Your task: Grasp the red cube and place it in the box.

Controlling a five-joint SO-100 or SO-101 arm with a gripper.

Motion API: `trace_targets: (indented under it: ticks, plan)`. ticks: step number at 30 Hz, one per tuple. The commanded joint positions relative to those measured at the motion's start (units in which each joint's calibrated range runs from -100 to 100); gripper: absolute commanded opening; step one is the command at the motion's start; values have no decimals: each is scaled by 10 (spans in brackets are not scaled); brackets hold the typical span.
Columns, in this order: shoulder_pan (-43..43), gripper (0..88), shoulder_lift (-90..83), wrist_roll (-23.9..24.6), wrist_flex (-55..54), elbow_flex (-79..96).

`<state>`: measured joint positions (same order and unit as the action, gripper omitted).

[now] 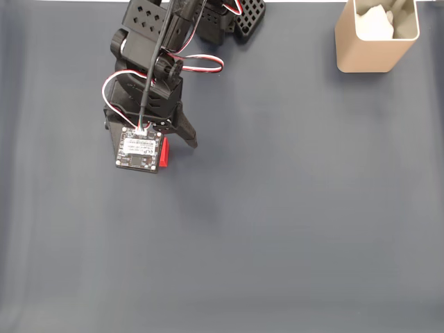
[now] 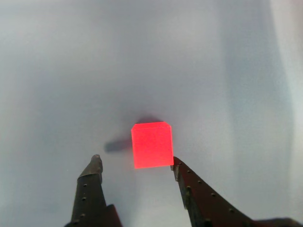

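Wrist view: tool spread wide, red cube between its tips.

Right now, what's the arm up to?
The arm's end effector is open and low over the table, closing in on the red cube. In the wrist view the cube sits just ahead of the fingertips, not yet gripped. The box stands at the fixed view's top right.

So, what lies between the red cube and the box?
One gripper finger, right beside the cube: in the fixed view, bare dark table stretches between the finger and the box.
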<state>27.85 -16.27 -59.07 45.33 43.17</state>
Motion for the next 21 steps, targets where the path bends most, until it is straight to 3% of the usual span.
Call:
trace_targets:
  ticks: [1, 21]
  plan:
    - [5, 360, -9, -1, -14, -5]
    - [7, 362, 36, 1, -34, -54]
